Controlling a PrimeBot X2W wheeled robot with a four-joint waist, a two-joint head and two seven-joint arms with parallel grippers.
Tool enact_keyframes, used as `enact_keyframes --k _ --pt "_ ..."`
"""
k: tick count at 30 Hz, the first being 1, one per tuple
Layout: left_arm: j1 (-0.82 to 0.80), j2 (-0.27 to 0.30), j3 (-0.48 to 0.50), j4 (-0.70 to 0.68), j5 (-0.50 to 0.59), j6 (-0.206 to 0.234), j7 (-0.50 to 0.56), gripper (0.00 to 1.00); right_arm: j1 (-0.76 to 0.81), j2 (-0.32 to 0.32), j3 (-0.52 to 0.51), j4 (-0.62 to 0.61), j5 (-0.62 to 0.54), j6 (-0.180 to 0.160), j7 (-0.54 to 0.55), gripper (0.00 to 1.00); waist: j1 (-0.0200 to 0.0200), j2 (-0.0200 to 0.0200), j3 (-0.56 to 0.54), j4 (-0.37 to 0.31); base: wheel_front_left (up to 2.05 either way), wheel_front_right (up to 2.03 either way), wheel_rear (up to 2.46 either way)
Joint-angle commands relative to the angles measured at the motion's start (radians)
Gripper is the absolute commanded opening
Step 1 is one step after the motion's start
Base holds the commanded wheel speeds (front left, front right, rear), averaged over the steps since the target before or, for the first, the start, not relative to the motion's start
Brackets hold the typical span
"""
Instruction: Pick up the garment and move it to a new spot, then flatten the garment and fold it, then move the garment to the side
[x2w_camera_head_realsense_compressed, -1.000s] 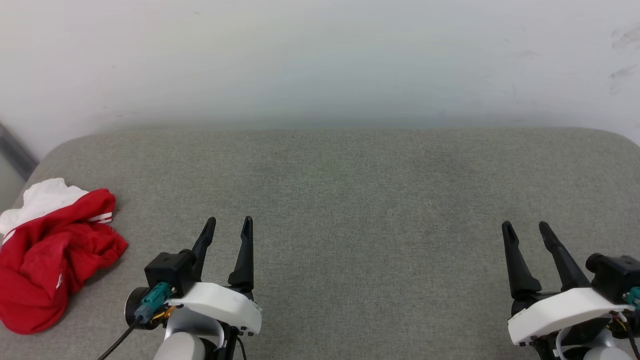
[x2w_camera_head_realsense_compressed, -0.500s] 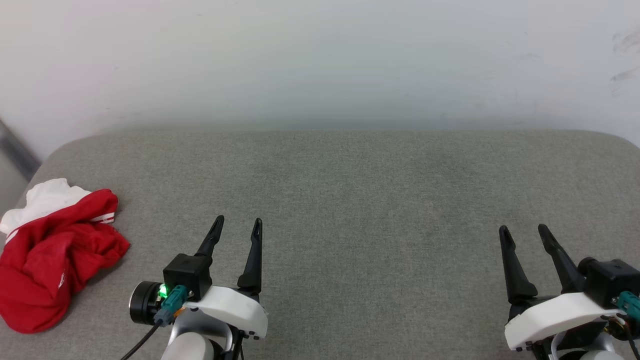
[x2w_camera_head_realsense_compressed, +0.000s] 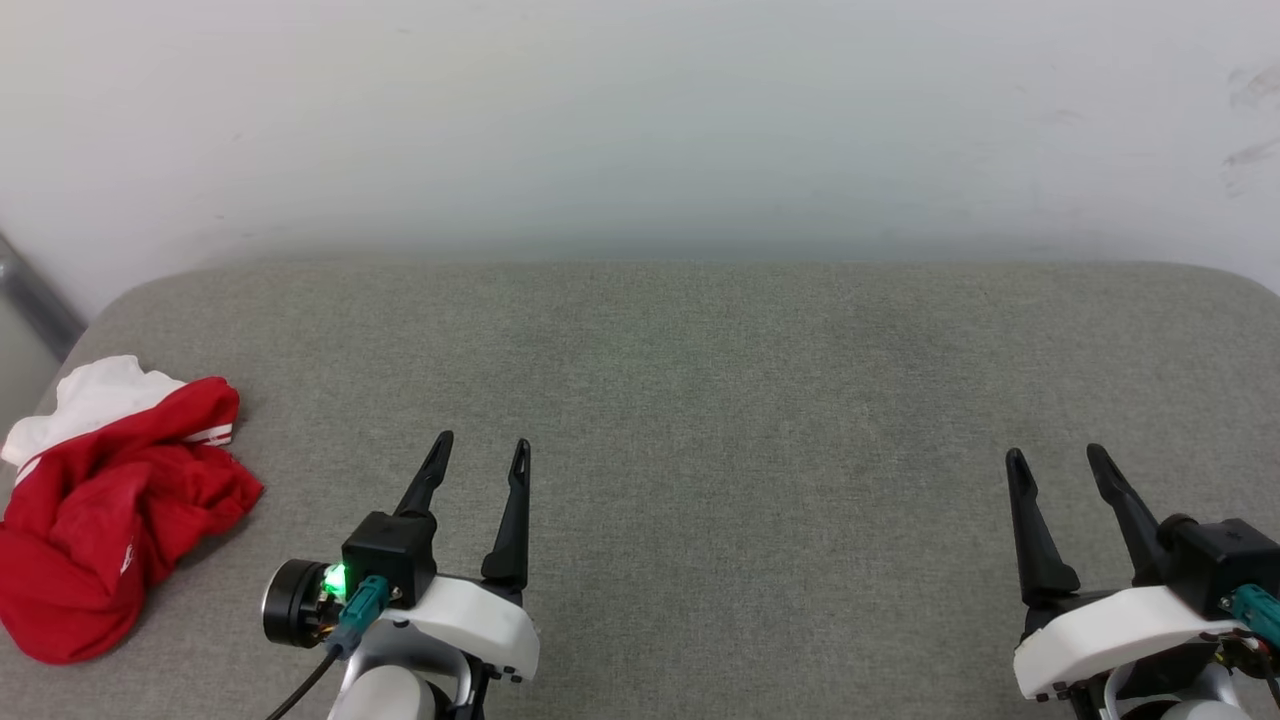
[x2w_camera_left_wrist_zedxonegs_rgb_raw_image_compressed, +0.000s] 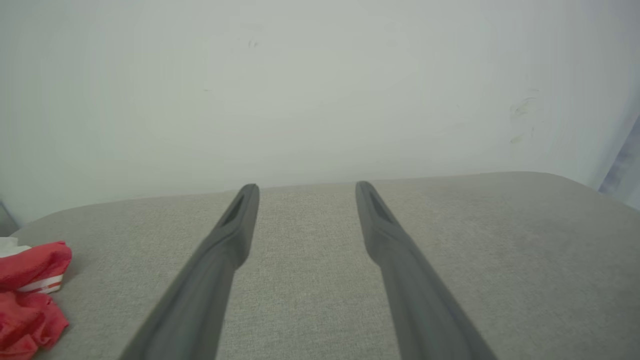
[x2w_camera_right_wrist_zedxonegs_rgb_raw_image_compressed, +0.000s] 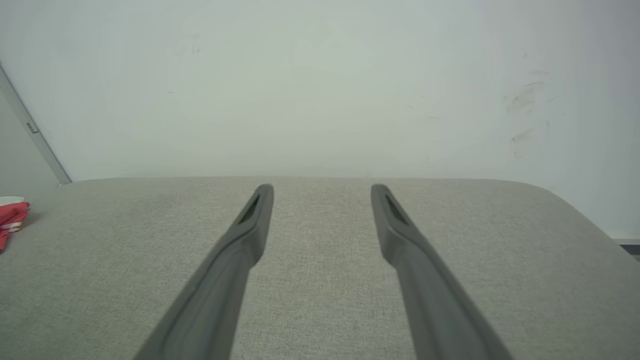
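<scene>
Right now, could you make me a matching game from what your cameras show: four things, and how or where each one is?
Things: 1 garment; 2 left gripper; 3 right gripper; 4 wall.
States: A open, lower right of head view; B crumpled at the left edge of the grey cushion; C pale, scuffed, behind the cushion; D open, near the garment, not touching it.
Pairs: 1-B; 2-D; 3-A; 4-C.

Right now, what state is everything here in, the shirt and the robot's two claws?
Shirt: crumpled in a heap at the left end of the grey cushion, not held.
Left gripper: open, holding nothing.
Right gripper: open, holding nothing.
</scene>
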Motion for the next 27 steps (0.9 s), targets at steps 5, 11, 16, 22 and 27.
enact_keyframes --k 5,11,16,22,27 --pt "-0.013 -0.002 -0.001 0.006 0.039 0.006 -0.015 1.0 0.004 0.005 -0.005 -0.007 -0.04 0.0 -0.011 1.0 0.0 -0.0001 0.001 0.004 0.0 0.0 0.0" --pt "-0.01 -0.006 0.008 0.017 0.033 0.009 -0.021 1.0 0.004 0.006 -0.009 -0.003 -0.038 0.0 -0.012 1.0 0.0 -0.0001 0.003 0.008 0.0 0.0 0.0" --pt "-0.014 -0.005 0.015 0.024 0.024 0.007 -0.021 1.0 0.002 0.006 -0.009 0.003 -0.033 0.0 -0.012 1.0 0.0 -0.0001 0.003 0.013 0.0 0.0 0.0" --pt "-0.016 -0.007 0.017 0.03 0.016 0.004 -0.021 1.0 -0.002 0.006 -0.009 0.011 -0.026 0.0 -0.007 1.0 0.0 -0.0001 0.004 0.019 0.0 0.0 0.0" --pt "-0.018 -0.008 0.02 0.035 0.007 0.003 -0.02 1.0 -0.006 0.007 -0.012 0.015 -0.023 0.0 -0.008 1.0 0.0 -0.0001 0.007 0.034 0.0 0.0 0.0"
